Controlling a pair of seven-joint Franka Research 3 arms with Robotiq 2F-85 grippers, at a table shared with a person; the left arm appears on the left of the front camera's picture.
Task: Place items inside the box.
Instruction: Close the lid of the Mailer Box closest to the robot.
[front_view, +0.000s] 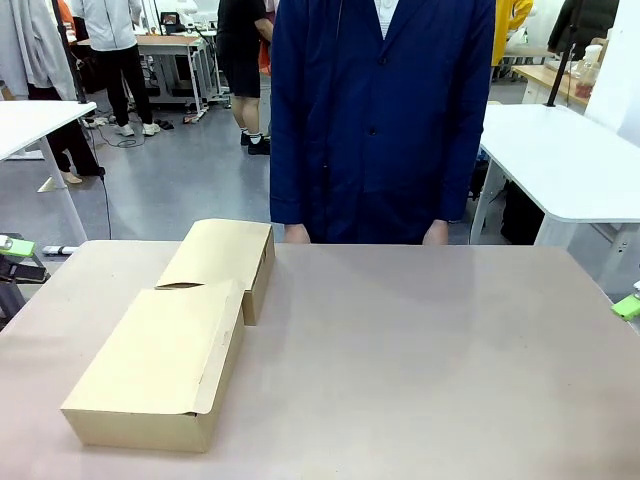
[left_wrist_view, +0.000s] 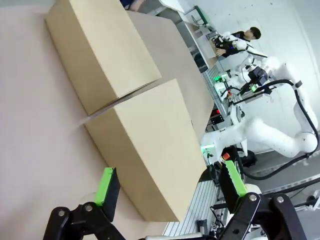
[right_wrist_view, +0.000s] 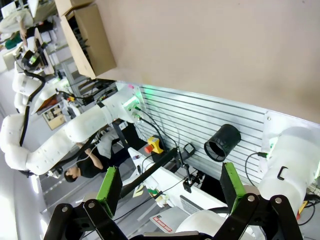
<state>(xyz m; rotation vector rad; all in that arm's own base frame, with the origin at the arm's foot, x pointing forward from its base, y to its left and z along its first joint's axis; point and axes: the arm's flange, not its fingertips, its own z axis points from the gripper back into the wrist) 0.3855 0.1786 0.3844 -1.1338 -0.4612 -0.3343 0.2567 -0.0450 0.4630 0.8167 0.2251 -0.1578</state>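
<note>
While a person in a navy coat (front_view: 380, 120) stands at the table's (front_view: 420, 350) far edge, two cardboard boxes (front_view: 170, 360), the near one's lid ajar, lie on its left part, and both the left gripper (left_wrist_view: 170, 187) and right gripper (right_wrist_view: 170, 187) gape wide, holding nothing.

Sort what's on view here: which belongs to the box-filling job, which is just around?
Job:
cardboard boxes, the near one's lid ajar
left tool, open
right tool, open

Around:
table
person in navy coat
</note>
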